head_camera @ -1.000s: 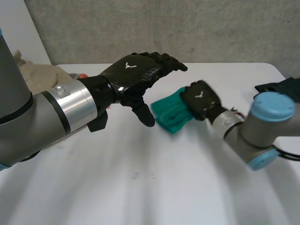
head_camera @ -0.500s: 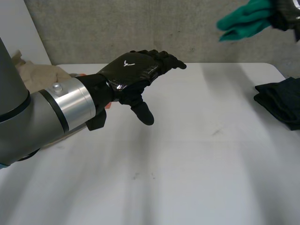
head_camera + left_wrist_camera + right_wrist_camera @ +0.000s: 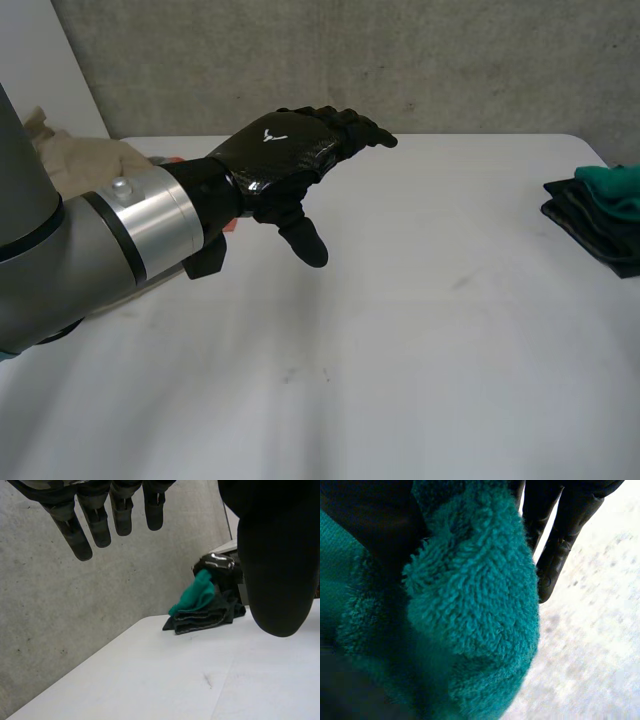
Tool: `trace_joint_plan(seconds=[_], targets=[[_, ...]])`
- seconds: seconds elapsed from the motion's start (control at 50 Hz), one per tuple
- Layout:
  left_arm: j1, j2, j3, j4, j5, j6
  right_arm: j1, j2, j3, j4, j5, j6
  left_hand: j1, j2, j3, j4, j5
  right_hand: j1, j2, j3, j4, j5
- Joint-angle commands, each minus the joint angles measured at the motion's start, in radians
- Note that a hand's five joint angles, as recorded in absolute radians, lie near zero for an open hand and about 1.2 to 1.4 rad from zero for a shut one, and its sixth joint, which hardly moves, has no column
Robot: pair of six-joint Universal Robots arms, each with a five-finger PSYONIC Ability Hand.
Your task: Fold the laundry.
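So teal cloth (image 3: pixel 470 605) fuzzy, atop dk pile (image 3: pixel 585 215).

The counter (image 3: pixel 420 360) is lit softly and evenly from above, bright white with no hard glare on it. A faint sheen is caught on the glossy back of the left hand (image 3: pixel 285 150). In the right wrist view the wall is rendered almost washed out, while the folds of the teal cloth (image 3: pixel 470 605) are left in deep shade. In the head view the grey wall (image 3: pixel 400 60) is lit more dimly than the counter.
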Motion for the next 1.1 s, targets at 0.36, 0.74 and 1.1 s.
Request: trace_joint_plan(seconds=[0.36, 0.74, 1.1], targets=[[-0.002, 0.002, -0.004, 0.0, -0.025, -0.004, -0.148, -0.161, 0.226, -0.013, -0.139, -0.008, 0.024, 0.013, 0.007, 0.014, -0.005, -0.746, -0.996, -0.993, -1.014, -0.935], [-0.002, 0.024, -0.004, 0.0, -0.025, -0.009, -0.31, -0.347, 0.114, 0.122, 0.236, -0.448, 0.021, 0.01, 0.004, 0.011, -0.008, -0.746, -0.996, -0.993, -1.014, -0.935], [0.087, 0.041, -0.001, 0.146, -0.198, -0.01, 0.401, -0.732, 0.472, 0.369, 0.393, -0.353, 0.012, 0.001, -0.004, 0.002, -0.017, -0.746, -0.996, -0.993, -1.014, -0.935]])
